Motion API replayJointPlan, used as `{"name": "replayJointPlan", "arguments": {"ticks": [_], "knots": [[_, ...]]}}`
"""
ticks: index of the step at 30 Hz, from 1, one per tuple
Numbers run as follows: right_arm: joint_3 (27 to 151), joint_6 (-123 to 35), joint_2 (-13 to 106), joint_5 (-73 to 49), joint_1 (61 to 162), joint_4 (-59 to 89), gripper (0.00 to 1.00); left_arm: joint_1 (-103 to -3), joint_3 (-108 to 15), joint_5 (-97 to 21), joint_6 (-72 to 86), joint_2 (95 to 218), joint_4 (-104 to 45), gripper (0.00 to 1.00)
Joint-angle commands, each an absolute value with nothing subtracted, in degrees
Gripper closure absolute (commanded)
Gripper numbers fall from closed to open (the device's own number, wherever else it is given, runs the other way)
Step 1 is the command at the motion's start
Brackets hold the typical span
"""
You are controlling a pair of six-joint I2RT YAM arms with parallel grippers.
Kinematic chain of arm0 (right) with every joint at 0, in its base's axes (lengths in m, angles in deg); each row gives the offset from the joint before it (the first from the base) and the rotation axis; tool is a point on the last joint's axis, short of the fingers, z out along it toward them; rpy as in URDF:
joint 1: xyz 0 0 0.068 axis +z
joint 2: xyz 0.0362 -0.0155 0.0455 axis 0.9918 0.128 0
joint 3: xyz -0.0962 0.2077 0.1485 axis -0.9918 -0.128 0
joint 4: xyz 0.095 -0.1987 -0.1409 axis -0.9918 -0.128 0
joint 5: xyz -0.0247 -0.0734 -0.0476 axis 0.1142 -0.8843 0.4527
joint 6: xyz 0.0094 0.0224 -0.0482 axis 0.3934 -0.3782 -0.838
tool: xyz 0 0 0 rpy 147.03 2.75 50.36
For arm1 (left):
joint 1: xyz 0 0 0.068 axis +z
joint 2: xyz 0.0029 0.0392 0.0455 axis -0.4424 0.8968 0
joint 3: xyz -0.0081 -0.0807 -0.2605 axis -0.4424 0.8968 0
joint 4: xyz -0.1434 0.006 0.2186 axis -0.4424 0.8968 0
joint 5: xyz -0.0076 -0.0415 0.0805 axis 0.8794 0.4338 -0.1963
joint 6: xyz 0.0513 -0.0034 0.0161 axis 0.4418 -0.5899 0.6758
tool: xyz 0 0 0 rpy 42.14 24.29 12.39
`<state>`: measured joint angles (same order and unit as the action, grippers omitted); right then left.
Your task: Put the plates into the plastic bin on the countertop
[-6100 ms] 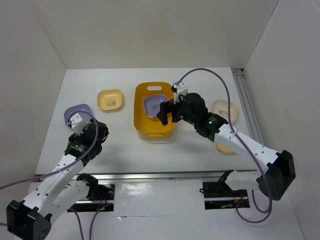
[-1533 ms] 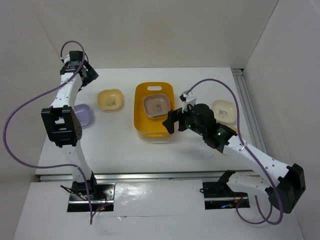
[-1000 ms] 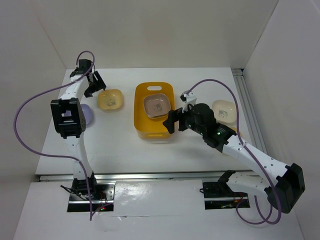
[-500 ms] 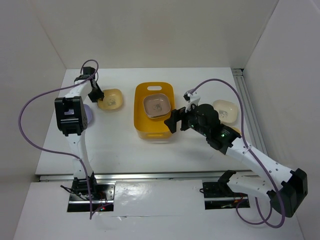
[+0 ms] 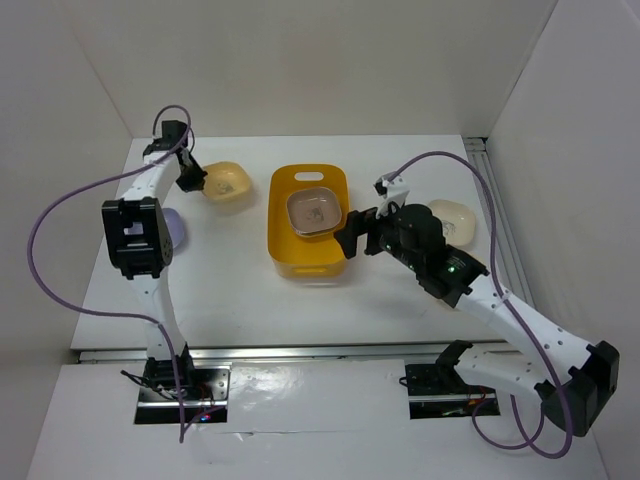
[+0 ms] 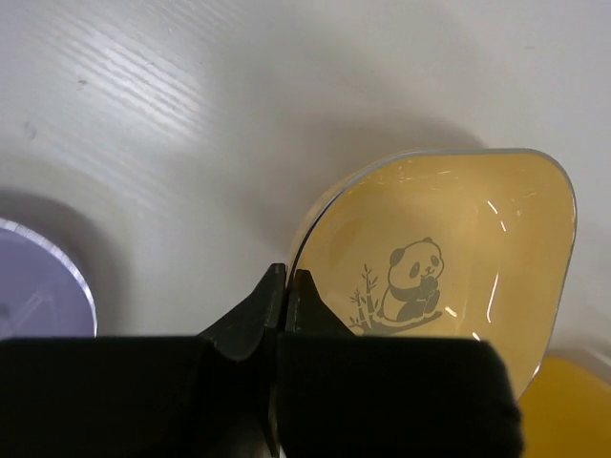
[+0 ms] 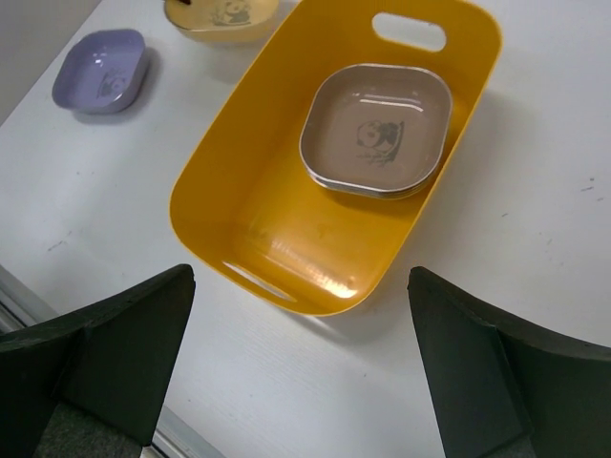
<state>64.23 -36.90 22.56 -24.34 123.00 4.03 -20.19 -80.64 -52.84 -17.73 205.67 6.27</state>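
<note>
White matte counter (image 5: pixel 230 290), walled on 3 sides. Glossy orange-yellow plastic bin (image 5: pixel 300 255), rounded corners, at centre; pinkish plates (image 5: pixel 316 212) stacked at its far end. Right end effector (image 5: pixel 355 232) spread wide, empty, beside the bin's right wall. Left end effector (image 6: pixel 286 286) clamped on the yellow plate (image 6: pixel 449 258) rim, far left. Purple plate (image 7: pixel 100 70) and cream plate (image 5: pixel 452 218) rest apart on the counter.

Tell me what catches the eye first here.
The orange-yellow plastic bin at centre, with a plate stack in its far end. At far left, the left gripper is shut on the rim of a yellow panda plate; the right gripper hangs open by the bin's right edge.
</note>
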Motion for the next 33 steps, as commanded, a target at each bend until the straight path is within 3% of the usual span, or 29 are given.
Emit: {"name": "replayJointPlan", "arguments": {"ticks": [1,6,14,24,33], "knots": [[68.5,-36.7,20.3,-29.4,123.4,1.7,0.00,-22.5,-84.7,-56.5,-23.1,192.1,9.1,1.00],[67.6,-32.8,20.3,-41.8,123.4,-2.9,0.00,-29.6,-77.0,-57.9,-25.1,175.8,6.5,1.00],[63.8,-28.2,19.1,-43.9,114.4,-5.0,0.00,-45.3,-70.0,-62.9,-31.3,166.2,3.3,1.00],[64.7,-29.0,30.8,-22.8,86.8,6.2,0.00,-57.3,-67.8,-71.5,-36.8,174.1,0.8,1.00],[68.4,-33.3,40.0,-16.8,81.0,7.4,0.00,-56.8,-73.1,-69.7,-33.8,186.7,1.6,1.00]]}}
